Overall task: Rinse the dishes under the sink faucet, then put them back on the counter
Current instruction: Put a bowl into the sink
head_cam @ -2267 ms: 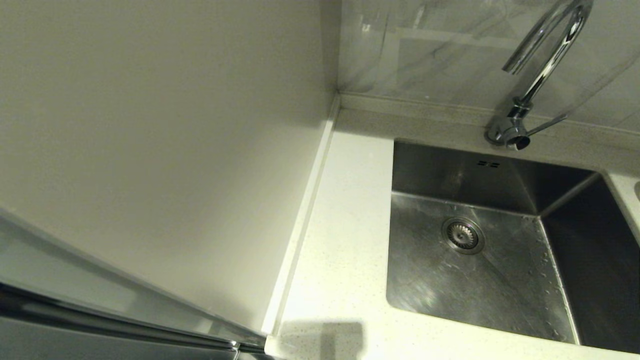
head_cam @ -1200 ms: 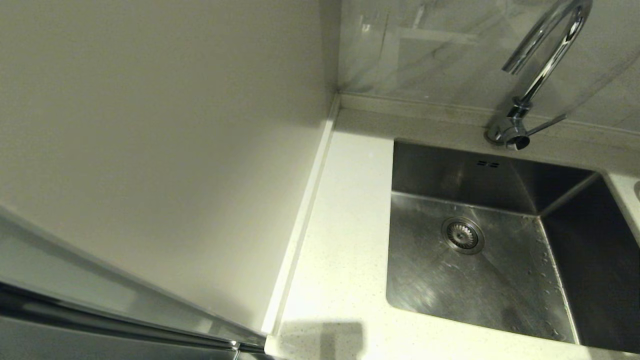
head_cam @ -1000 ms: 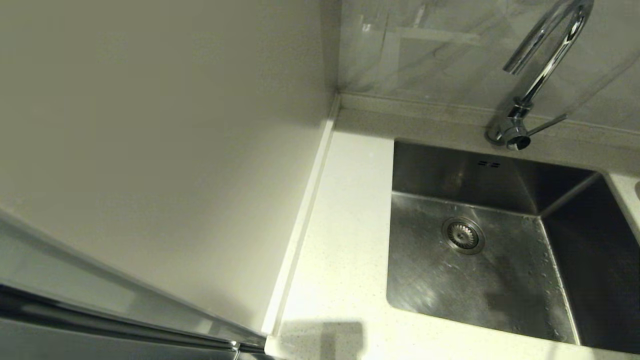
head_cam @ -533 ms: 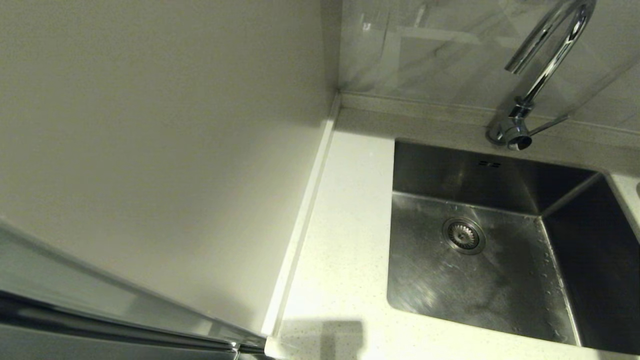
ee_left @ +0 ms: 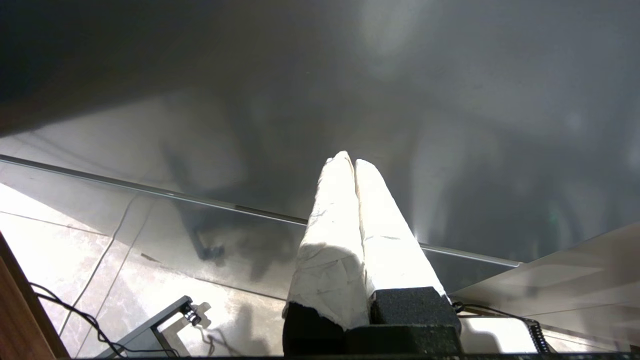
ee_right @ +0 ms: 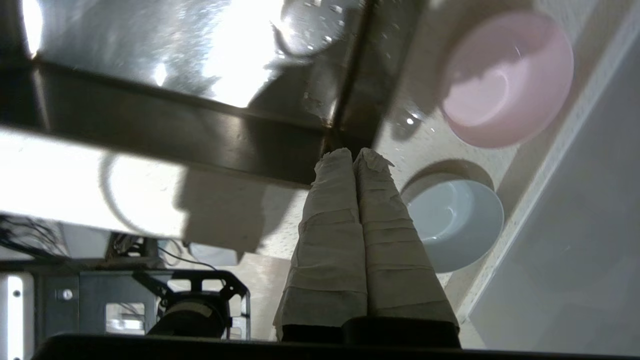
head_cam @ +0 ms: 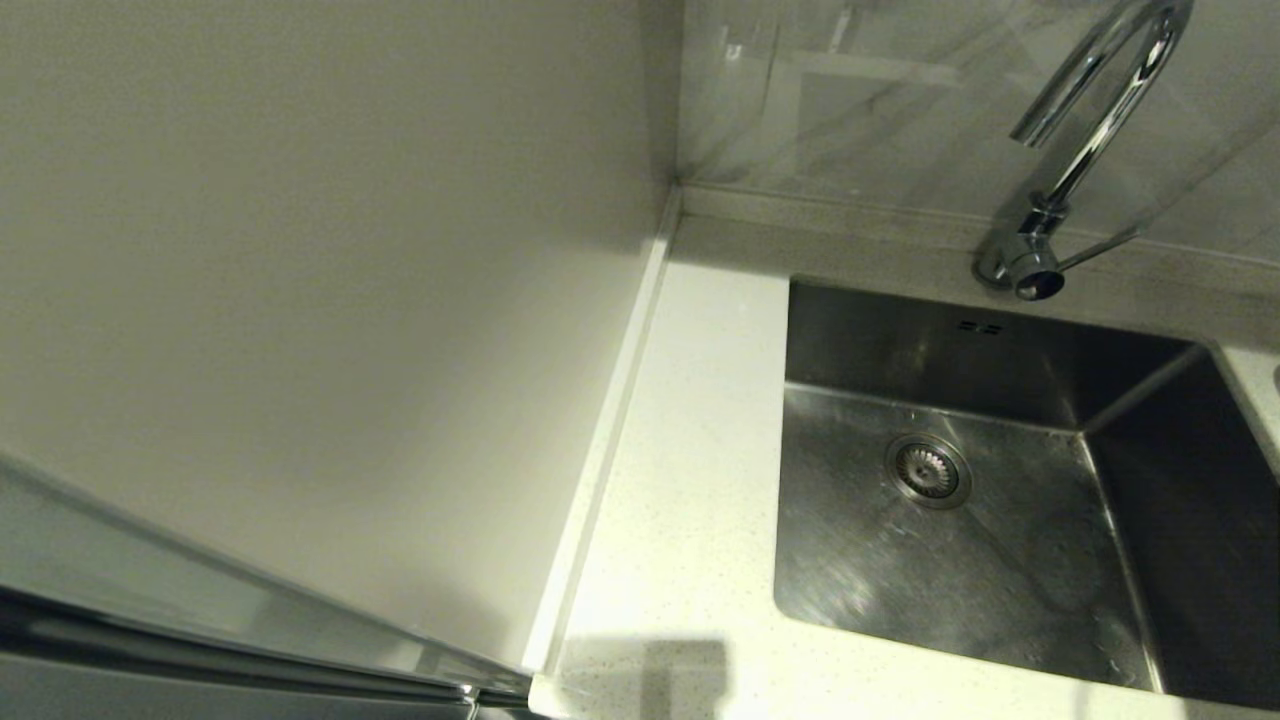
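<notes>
Here, sink point(head_cam: 960, 540) with bare strainer drain point(head_cam: 927, 469)

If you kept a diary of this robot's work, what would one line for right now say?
sink empty | faucet off | pink bowl, pale blue bowl on counter | right gripper shut, above counter | left gripper shut, parked

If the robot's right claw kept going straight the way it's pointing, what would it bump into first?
Probably the sink. The shut right claw points at the steel sink's near corner, right where it meets the counter. The pale blue bowl and pink bowl sit off to one side, though depth is hard to judge.
</notes>
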